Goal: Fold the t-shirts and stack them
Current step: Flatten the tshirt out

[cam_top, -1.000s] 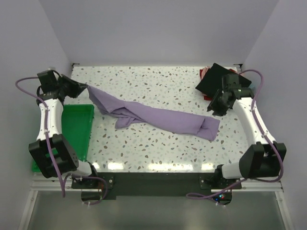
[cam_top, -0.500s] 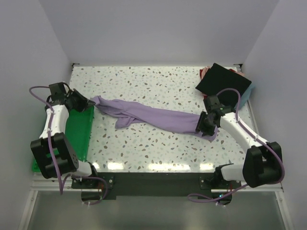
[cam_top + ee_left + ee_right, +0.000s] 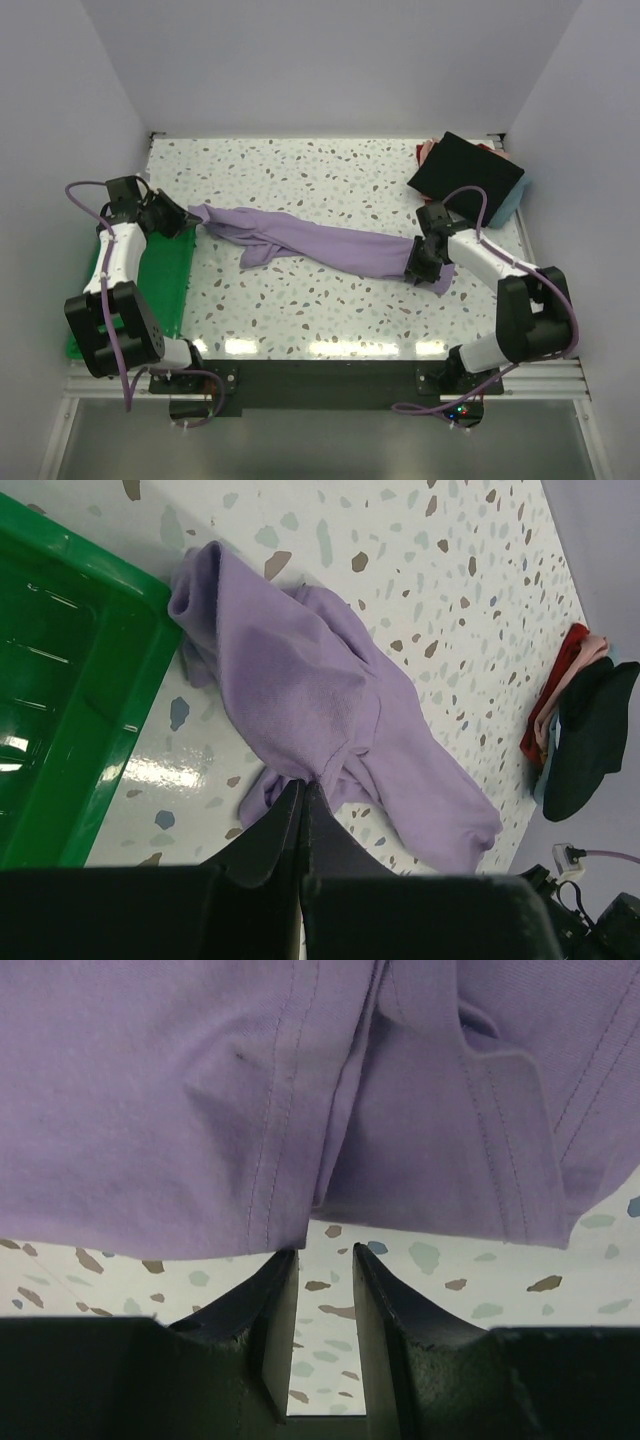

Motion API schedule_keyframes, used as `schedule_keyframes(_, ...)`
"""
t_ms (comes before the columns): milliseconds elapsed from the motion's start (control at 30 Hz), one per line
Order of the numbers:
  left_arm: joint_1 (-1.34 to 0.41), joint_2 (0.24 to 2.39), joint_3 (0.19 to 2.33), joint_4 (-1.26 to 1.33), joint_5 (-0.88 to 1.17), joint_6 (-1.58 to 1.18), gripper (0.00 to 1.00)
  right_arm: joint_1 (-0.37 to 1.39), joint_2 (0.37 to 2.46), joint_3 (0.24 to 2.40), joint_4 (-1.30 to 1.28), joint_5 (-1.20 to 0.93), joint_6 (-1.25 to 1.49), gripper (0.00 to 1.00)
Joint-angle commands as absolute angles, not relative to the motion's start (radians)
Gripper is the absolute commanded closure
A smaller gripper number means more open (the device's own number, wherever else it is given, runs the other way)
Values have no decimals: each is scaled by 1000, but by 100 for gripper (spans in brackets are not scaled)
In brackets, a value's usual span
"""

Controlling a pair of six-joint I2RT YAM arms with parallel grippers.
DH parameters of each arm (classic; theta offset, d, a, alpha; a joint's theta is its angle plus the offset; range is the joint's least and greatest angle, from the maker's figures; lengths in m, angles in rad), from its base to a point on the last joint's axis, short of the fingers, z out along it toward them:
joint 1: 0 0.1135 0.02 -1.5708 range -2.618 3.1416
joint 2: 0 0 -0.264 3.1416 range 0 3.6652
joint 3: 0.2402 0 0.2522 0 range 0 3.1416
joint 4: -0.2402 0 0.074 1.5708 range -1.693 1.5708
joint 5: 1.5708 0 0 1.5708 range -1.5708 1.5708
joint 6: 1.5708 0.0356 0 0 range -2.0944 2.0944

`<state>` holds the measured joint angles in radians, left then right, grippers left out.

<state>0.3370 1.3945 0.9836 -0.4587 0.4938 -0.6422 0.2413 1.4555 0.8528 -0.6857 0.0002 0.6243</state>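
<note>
A lavender t-shirt [image 3: 330, 245] lies rumpled in a long band across the table. My left gripper [image 3: 190, 218] is shut on its left end by the green tray; in the left wrist view the fingertips [image 3: 303, 783] pinch a fold of the lavender cloth [image 3: 300, 680]. My right gripper [image 3: 418, 262] is low at the shirt's right end. In the right wrist view its jaws [image 3: 325, 1250] stand apart at the hem of the cloth [image 3: 300, 1090], with only table between them. Folded black [image 3: 465, 177], red/pink [image 3: 425, 152] and light blue [image 3: 515, 200] t-shirts sit stacked at the back right.
A green plastic tray [image 3: 165, 270] lies along the left edge, its corner [image 3: 60, 680] touching the shirt's end. White walls close the table on three sides. The folded stack shows far off in the left wrist view, black [image 3: 590, 740] over red [image 3: 555, 695].
My left gripper drew the shirt's left end nearer and toward the tray. My right arm came down from beside the folded stack to the shirt's right end.
</note>
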Motion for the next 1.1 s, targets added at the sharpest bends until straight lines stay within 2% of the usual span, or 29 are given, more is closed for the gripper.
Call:
schedule_keyframes(0,333,1361,979,-445,512,-618,100,247,1476,891,-632,2,617,68)
schedule_keyframes(633,333,1364,950,-434,505,-611,100,264,1605,962,-589,-32,620,69)
schedule_keyframes(733,331,1370,948,-431,505,-612,100,271,1618,954,-589,-32,623,71)
schedule_keyframes(900,333,1376,945,-426,505,-612,100,282,1606,956,-607,-43,638,87)
schedule_keyframes(1067,331,1379,934,-417,503,-609,100,285,1534,985,-681,-22,641,92)
